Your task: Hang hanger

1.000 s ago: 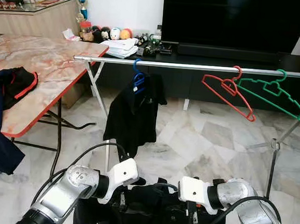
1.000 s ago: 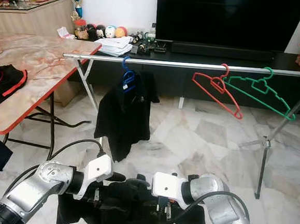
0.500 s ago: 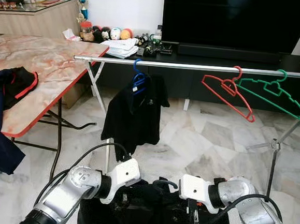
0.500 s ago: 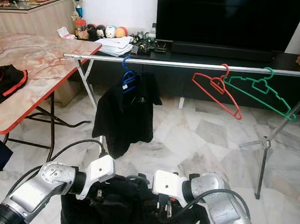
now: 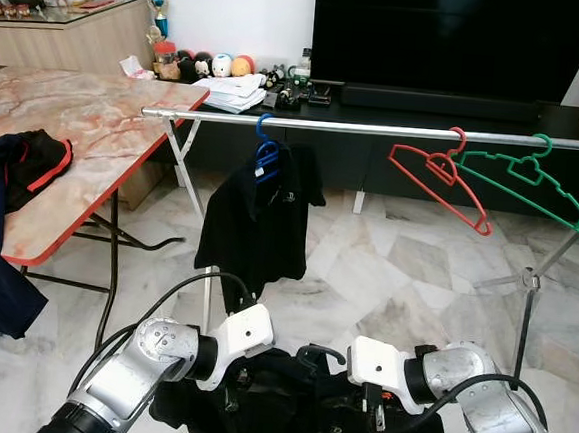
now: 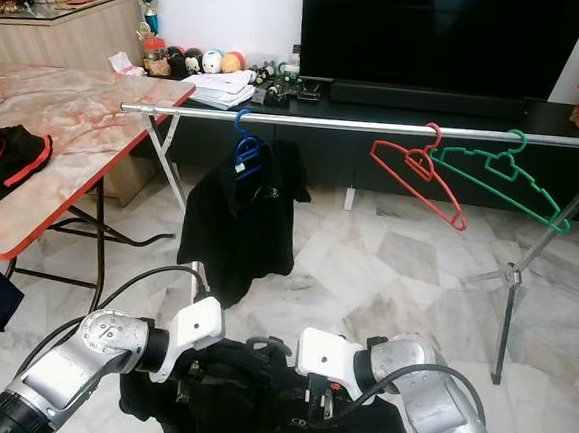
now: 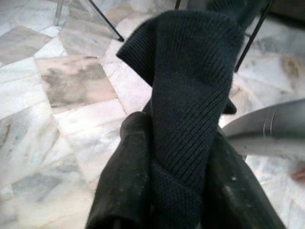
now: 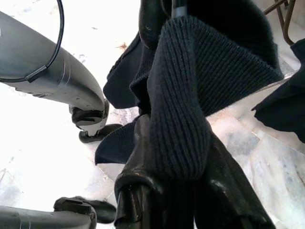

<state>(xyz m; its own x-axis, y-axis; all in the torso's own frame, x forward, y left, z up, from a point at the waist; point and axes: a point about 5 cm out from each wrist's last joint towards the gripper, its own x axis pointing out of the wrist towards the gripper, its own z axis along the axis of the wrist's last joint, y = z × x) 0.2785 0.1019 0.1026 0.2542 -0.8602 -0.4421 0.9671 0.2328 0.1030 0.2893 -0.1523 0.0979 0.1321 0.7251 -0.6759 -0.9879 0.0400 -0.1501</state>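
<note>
**Spotter:** Where's the hanger?

**Me:** Low and near, between my two arms. I can see its black hook (image 5: 319,353) poking up from the dark shirt (image 5: 294,413) I'm carrying. The left gripper (image 7: 167,191) is pinching a ribbed fold of that shirt, and the right gripper (image 8: 174,191) is pinching another ribbed fold.

**Spotter:** And the rail?

**Me:** The rail (image 5: 377,129) runs left to right across the room, farther out. A blue hanger (image 5: 266,153) with a black shirt (image 5: 259,224) hangs on it left of centre. A red hanger (image 5: 441,178) and a green hanger (image 5: 528,183) hang tilted toward the right end, just beside each other.

**Spotter:** Anything on the left?

**Me:** A marble-top table (image 5: 86,120) with dark clothes (image 5: 12,170) draped over its near edge.
</note>
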